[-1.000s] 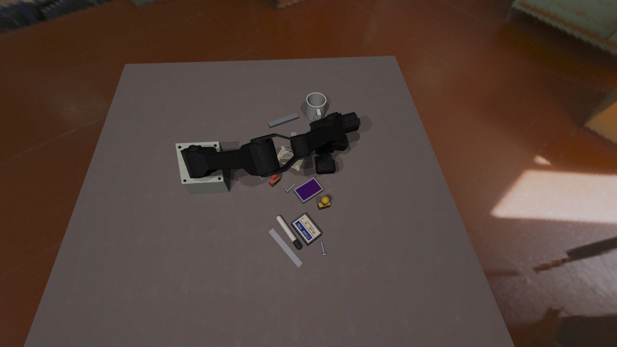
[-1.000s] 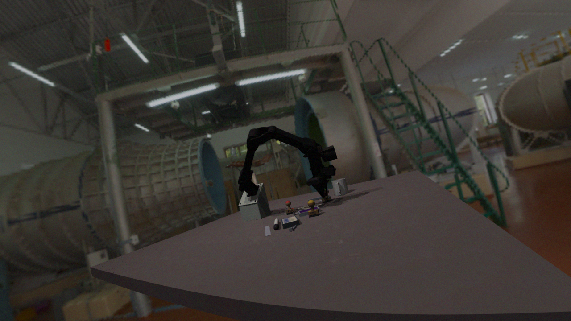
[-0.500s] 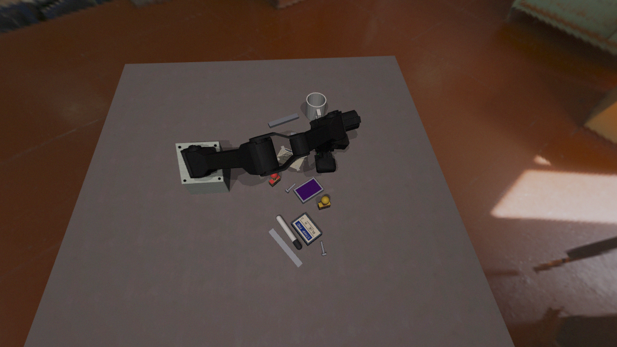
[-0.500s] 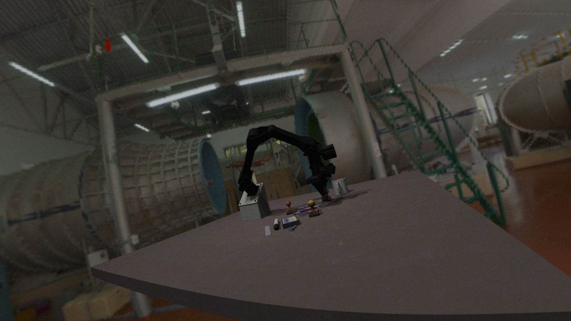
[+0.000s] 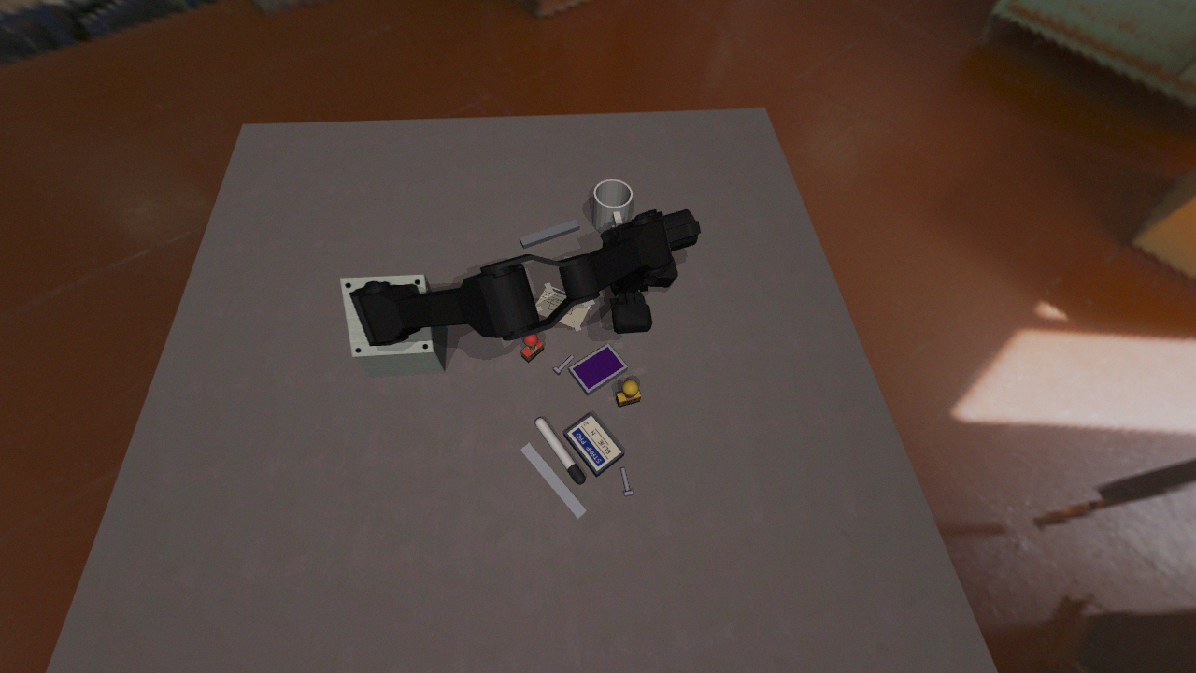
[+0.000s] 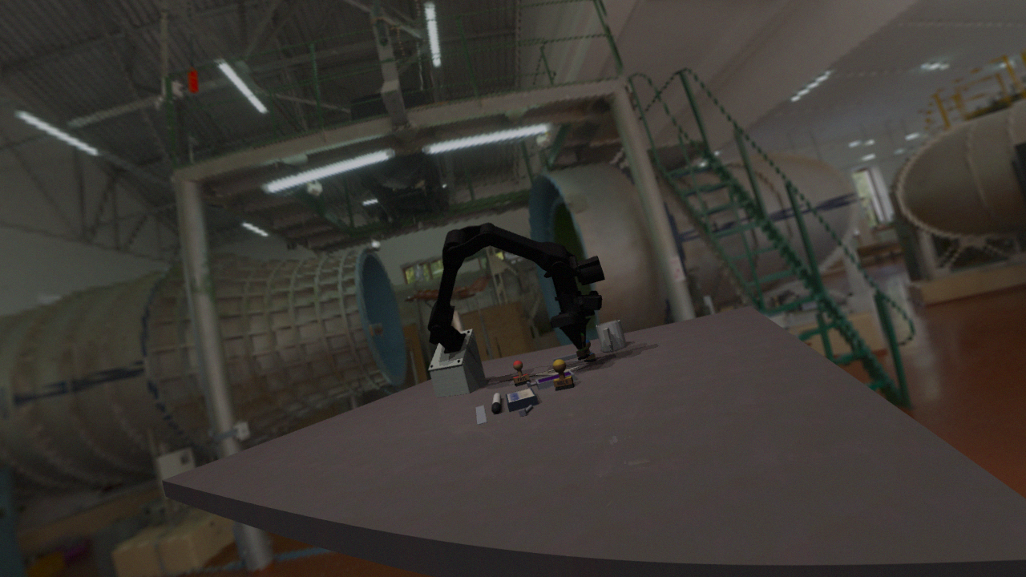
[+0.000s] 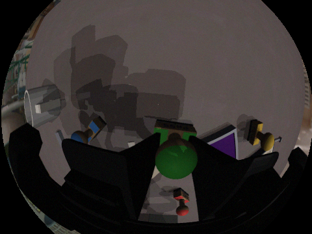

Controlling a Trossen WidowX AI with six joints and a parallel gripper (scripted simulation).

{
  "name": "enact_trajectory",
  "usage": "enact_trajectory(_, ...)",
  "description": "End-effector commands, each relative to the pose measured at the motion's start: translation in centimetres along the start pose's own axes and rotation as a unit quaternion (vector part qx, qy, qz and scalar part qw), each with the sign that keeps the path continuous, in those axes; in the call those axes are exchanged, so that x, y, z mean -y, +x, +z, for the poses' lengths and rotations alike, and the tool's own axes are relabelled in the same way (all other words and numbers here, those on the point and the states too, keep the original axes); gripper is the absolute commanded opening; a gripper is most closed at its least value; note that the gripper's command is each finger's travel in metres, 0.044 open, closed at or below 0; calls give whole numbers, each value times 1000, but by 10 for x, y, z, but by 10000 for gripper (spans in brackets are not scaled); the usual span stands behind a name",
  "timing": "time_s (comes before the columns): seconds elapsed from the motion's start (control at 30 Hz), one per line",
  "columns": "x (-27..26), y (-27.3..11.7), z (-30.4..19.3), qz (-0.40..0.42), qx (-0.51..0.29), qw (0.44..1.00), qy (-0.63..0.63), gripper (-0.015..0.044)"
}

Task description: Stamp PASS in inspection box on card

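card (image 5: 574, 314) partly hidden under arm (image 5: 507, 301), red stamp's (image 6: 519, 378) lettering too sm. to read
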State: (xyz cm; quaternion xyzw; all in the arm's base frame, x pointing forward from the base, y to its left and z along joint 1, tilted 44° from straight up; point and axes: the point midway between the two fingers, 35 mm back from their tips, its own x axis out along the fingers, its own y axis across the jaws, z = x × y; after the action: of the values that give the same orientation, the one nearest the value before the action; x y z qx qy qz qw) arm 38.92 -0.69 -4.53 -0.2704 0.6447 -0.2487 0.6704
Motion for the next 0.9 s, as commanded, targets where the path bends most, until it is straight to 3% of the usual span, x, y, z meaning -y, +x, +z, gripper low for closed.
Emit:
enact_trajectory(0.0, 0, -2, 0, 3, -1, 1000, 2, 0)
enact_trajectory(0.87, -1, -15, 0, 3, -1, 1000, 2, 0)
